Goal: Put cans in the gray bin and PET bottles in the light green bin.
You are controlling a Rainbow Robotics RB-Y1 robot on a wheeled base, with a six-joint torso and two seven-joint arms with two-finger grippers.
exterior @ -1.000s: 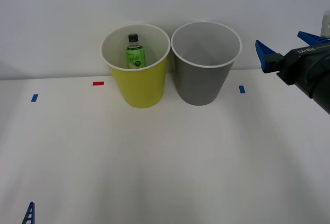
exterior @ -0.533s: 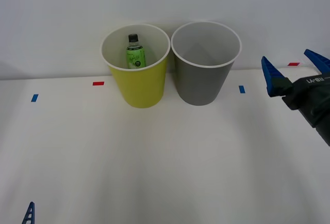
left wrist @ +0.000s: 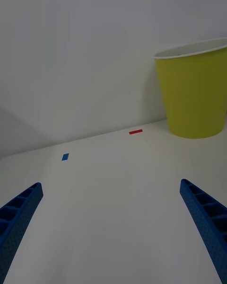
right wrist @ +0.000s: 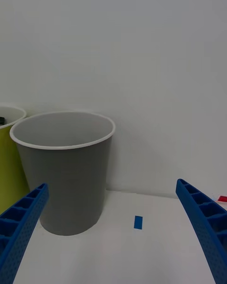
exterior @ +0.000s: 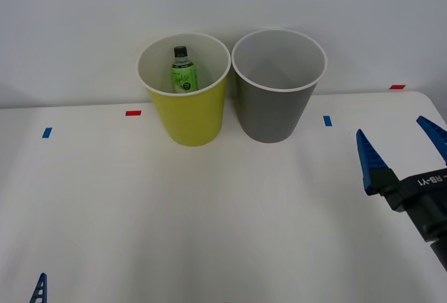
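Hovering high over table at near right: right gripper, blue fingers spread wide, nothing held. Left gripper near left, fingers likewise wide apart, empty. Farther back, well apart from both: light green bin touching gray bin at wall. PET bottle upright inside light green bin, black cap up.

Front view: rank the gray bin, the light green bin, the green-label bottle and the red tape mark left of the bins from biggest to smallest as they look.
1. Gray bin and light green bin: they look alike, so no ranking between them.
2. Green-label bottle, standing inside the light green bin.
3. Red tape mark.
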